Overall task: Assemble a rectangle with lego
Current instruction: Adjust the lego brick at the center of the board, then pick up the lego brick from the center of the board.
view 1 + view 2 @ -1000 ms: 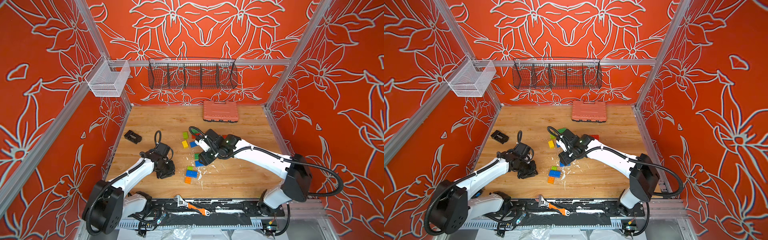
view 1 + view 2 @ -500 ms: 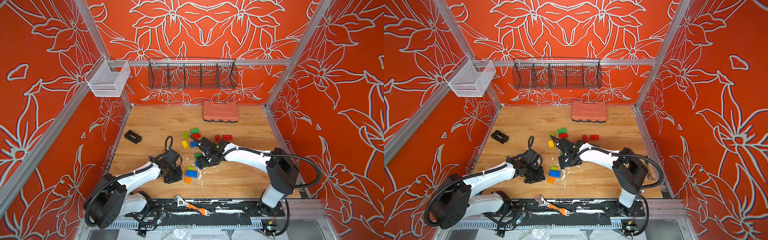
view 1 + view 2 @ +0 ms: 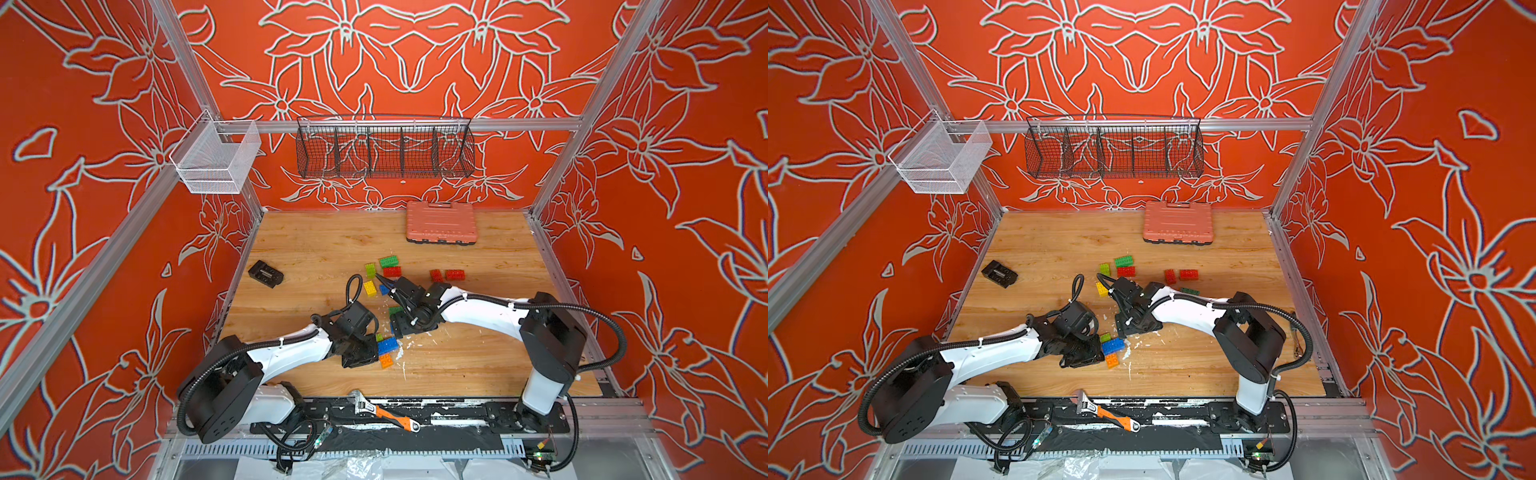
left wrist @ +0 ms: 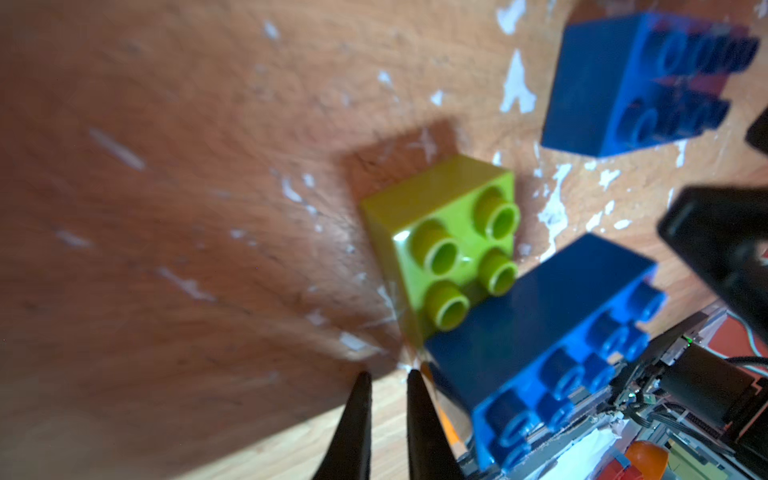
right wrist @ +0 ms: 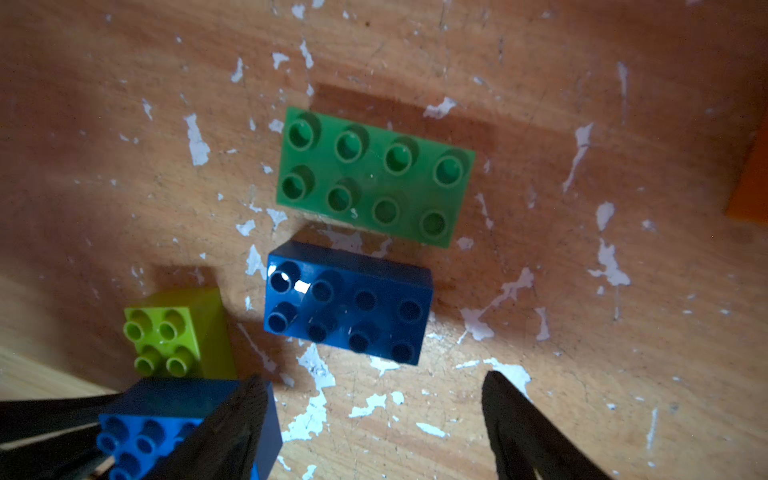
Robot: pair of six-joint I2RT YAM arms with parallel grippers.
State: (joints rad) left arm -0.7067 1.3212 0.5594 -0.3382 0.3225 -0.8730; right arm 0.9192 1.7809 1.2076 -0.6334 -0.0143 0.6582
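Checking the wrist cams, we see the left gripper [image 4: 386,376] clenched almost fully: tips a thin gap apart, nothing between them. They sit low over the wooden table [image 3: 316,249], just beside a corner of the bright blue brick [image 4: 540,332]. The lime brick [image 4: 449,249] is studs-up, right against that brick's long side; we can't tell if they touch.

The right gripper [image 5: 374,378] is released: fingers spread wide, nothing held. The dark blue brick [image 5: 349,303] lies just ahead of the tips, studs up. The green brick [image 5: 374,174] lies along its far long side with a narrow gap, slightly skewed.

In both top views that cluster is mid-table toward the front, between the two wrists. The orange brick [image 3: 385,360] sits just in front of the bright blue one; it looks like contact, though we can't confirm it. More lego lies loose farther back, including a red brick [image 3: 392,272] and a yellow brick [image 3: 369,288], none joined to the cluster.

The pink case [image 3: 441,226] is at the back edge, well apart from every brick. The wrench [image 3: 382,413] lies beyond the table's front edge.
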